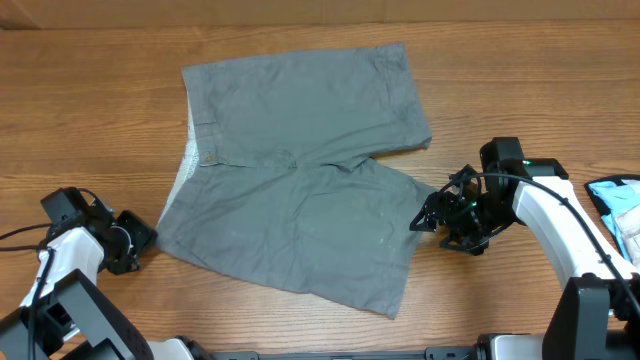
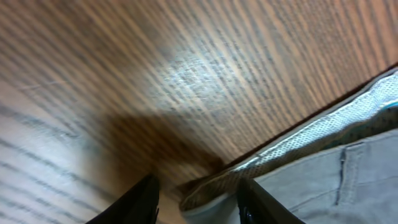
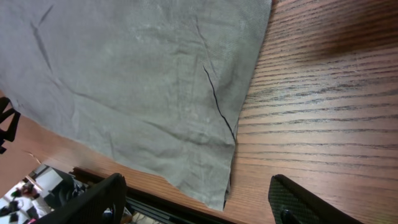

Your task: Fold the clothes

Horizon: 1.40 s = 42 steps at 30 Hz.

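Step in hand: I read this as the reach before the first fold. The shorts (image 1: 300, 200) lie spread flat on the table (image 1: 90, 120) with nothing folded over yet, and both arms sit low at the garment's two ends.
Next move, left side: I'd ease the left gripper (image 1: 138, 242) forward until the waistband corner (image 2: 211, 193) sits deeper between its fingers (image 2: 140, 202), then close on it.
Next move, right side: the right gripper (image 1: 422, 222) needs to take the hem corner (image 3: 225, 198) the same way, so both ends lift together. My worry is one layer slipping free.
Left jaws: moderately open, holding nothing I can see. The waistband's pale mesh lining (image 2: 311, 134) runs off ahead and to their right, and the corner just reaches into the gap.
Shorts: ahead of the left jaws, ahead and to the left of the right jaws, lying between the two.
Right jaws: wide apart and empty. The hem corner pokes into the gap, clear of either finger (image 3: 99, 199), with bare wood ahead on the right.
Off to the side: a pale blue cloth (image 1: 615, 205) lies beyond the right arm, well apart from the shorts.
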### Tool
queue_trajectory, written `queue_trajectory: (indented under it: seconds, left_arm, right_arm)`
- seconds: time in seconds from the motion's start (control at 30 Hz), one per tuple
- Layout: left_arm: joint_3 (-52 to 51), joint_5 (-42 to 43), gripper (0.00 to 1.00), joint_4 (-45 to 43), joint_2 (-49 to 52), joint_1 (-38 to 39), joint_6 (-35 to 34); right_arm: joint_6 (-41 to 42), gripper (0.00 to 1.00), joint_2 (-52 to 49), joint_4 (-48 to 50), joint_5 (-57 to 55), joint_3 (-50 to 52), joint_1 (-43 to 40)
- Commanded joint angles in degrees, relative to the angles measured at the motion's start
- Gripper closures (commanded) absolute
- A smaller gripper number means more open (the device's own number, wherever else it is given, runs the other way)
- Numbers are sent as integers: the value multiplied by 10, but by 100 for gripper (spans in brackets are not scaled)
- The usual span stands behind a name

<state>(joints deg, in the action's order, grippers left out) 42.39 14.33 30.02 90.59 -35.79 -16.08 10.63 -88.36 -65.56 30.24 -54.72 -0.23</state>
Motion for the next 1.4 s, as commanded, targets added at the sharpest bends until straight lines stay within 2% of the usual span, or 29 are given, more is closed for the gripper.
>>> queue_trajectory:
  seconds: [0.0, 0.1, 0.33, 0.6, 0.77, 0.83, 0.9, 0.93, 1.0, 1.03, 1.13, 1.37]
  left_arm:
    - [-29, 22, 55, 6, 42, 1, 10]
    - [-21, 32, 57, 7, 41, 0, 27]
    - [-7, 94, 53, 56, 32, 0, 63]
    - [-8, 2, 51, 66, 33, 0, 39]
    - [-8, 0, 64, 38, 33, 0, 38]
    - [-8, 1, 76, 38, 33, 0, 36]
    - [-8, 1, 82, 42, 33, 0, 36]
    - [-8, 1, 83, 43, 33, 0, 36]
    - [-8, 1, 85, 46, 33, 0, 37]
    - [-8, 2, 85, 47, 33, 0, 37]
    - [-8, 3, 85, 47, 33, 0, 37]
    - [-8, 3, 82, 46, 33, 0, 37]
  right_arm:
    - [-4, 23, 1, 1, 7, 2, 3]
    - [-4, 22, 1, 1, 7, 2, 3]
    - [-4, 23, 1, 2, 7, 2, 3]
    - [-6, 23, 1, 4, 7, 2, 3]
    - [-11, 23, 1, 4, 7, 2, 3]
    - [-10, 23, 1, 4, 7, 2, 3]
    - [-10, 19, 1, 4, 7, 2, 3]
    - [-10, 19, 1, 4, 6, 3, 3]
    - [-2, 27, 1, 3, 5, 14, 3]
    - [6, 28, 1, 3, 5, 24, 3]
    - [30, 29, 1, 16, 5, 72, 3]
    - [29, 32, 1, 23, 51, 151, 3]
